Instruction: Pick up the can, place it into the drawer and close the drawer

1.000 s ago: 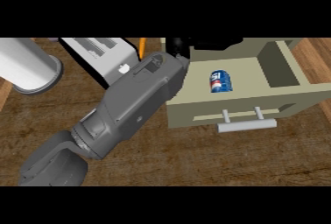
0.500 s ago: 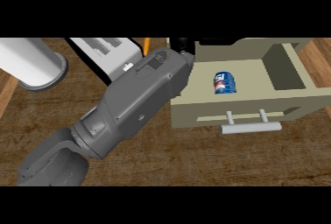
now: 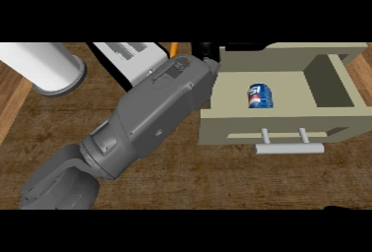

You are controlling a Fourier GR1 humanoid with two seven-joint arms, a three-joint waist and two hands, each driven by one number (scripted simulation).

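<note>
The blue, white and red can (image 3: pixel 260 96) lies on its side inside the open beige drawer (image 3: pixel 218 130), near its left half. The drawer's front panel faces me with a pale bar handle (image 3: pixel 289 145). My left forearm runs from the lower left up to the drawer's back left corner. Only a black part of my left hand (image 3: pixel 209 50) shows there at the picture's top, apart from the can. How its fingers stand is hidden. A dark sliver at the lower right edge is my right hand (image 3: pixel 349 207).
A white cylinder (image 3: pixel 42 66) stands at the top left on the wooden counter (image 3: pixel 218 182). A white appliance (image 3: pixel 134 55) with an orange strip beside it sits behind my left forearm. The drawer has a divider wall (image 3: pixel 341 81) at its right.
My left hand has stayed near the drawer's back left corner. The can stays lying in the drawer. The whole scene has slid slightly right in the view.
</note>
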